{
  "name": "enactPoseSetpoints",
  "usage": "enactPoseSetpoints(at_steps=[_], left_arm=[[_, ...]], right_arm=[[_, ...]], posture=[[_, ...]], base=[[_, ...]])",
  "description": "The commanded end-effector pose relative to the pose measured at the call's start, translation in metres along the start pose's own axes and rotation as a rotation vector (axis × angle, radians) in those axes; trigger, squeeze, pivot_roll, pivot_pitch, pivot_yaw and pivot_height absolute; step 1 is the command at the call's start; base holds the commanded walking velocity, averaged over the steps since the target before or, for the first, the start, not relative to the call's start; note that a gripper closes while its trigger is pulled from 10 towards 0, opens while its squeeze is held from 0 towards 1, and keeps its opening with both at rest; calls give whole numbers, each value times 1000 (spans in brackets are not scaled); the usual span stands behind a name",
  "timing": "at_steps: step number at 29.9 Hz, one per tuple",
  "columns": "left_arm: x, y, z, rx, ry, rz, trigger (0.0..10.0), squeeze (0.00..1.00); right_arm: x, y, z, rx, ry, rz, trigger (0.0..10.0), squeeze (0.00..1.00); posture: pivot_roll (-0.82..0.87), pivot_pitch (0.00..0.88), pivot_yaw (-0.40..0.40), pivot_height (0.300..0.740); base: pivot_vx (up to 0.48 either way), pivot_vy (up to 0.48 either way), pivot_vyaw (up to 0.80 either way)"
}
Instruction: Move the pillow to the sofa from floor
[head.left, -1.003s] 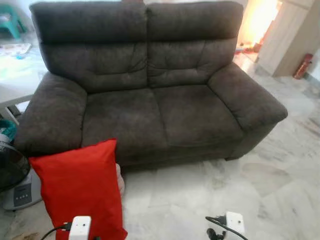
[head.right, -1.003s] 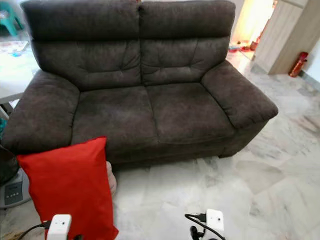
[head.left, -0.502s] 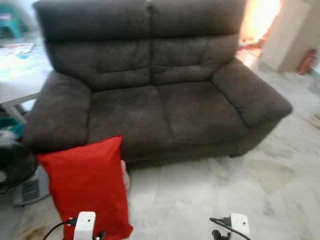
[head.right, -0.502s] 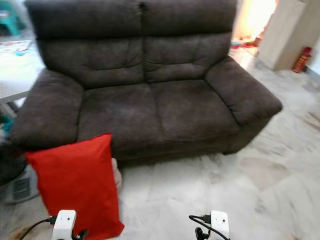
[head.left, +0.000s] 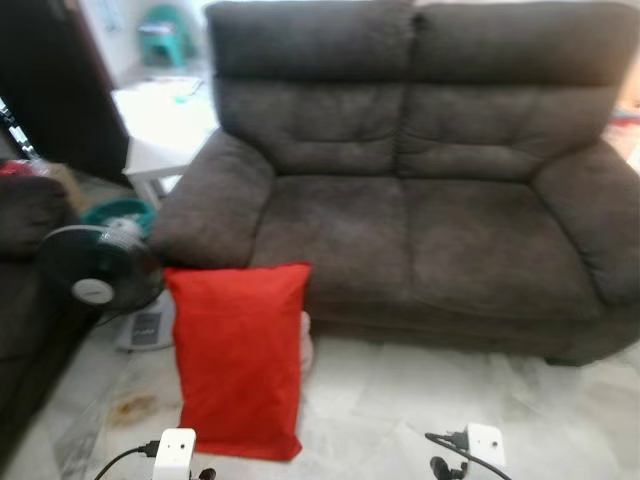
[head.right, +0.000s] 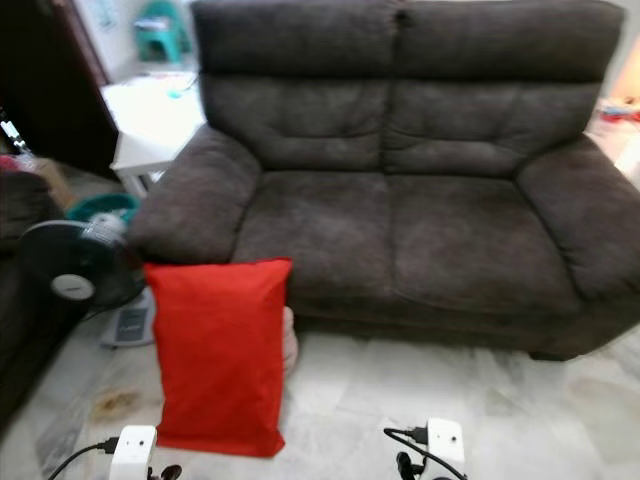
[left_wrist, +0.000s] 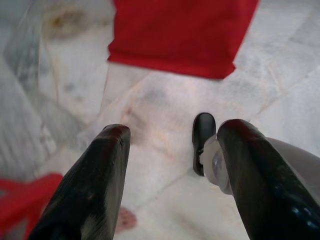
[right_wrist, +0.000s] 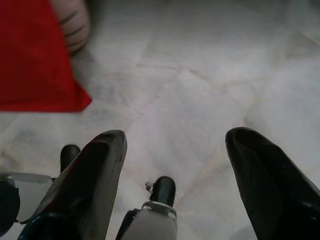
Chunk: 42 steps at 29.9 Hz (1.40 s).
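We hold both arms low over the floor (head.left: 420, 400): left gripper (left_wrist: 170, 165) and right gripper (right_wrist: 172, 165), fingers apart, empty. Pillow (head.left: 240, 355) stands just ahead, leaning against the sofa (head.left: 420, 220) front, ungrasped. Fan (head.left: 95, 275) beside it. Task barely begun: grasp, lift, place remain

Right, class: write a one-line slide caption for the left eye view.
Red pillow stands on the marble floor against the dark brown sofa, a black fan beside it.
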<state>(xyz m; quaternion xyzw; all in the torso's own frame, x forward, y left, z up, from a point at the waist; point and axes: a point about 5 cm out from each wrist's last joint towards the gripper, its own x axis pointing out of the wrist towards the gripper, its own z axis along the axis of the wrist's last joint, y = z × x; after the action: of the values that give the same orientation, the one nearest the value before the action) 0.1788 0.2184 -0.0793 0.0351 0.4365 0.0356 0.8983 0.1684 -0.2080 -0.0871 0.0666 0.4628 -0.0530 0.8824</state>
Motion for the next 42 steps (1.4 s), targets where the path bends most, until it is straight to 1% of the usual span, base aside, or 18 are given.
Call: enactPoseSetpoints(at_steps=[1, 13, 42], left_arm=[[-2, 2, -8, -14, 35, 1, 10000, 0], [-2, 2, -8, -25, 34, -7, 10000, 0], [-2, 2, -8, -32, 34, -13, 10000, 0]], right_arm=[[0, 6, -4, 15, 14, 14, 10000, 0], [0, 6, -4, 27, 8, 14, 10000, 0], [0, 6, -3, 15, 10, 11, 10000, 0]], posture=[[95, 0, -22, 740], [94, 0, -21, 740], [97, 0, -23, 740]], base=[[0, 0, 0], [0, 0, 0], [247, 0, 0]])
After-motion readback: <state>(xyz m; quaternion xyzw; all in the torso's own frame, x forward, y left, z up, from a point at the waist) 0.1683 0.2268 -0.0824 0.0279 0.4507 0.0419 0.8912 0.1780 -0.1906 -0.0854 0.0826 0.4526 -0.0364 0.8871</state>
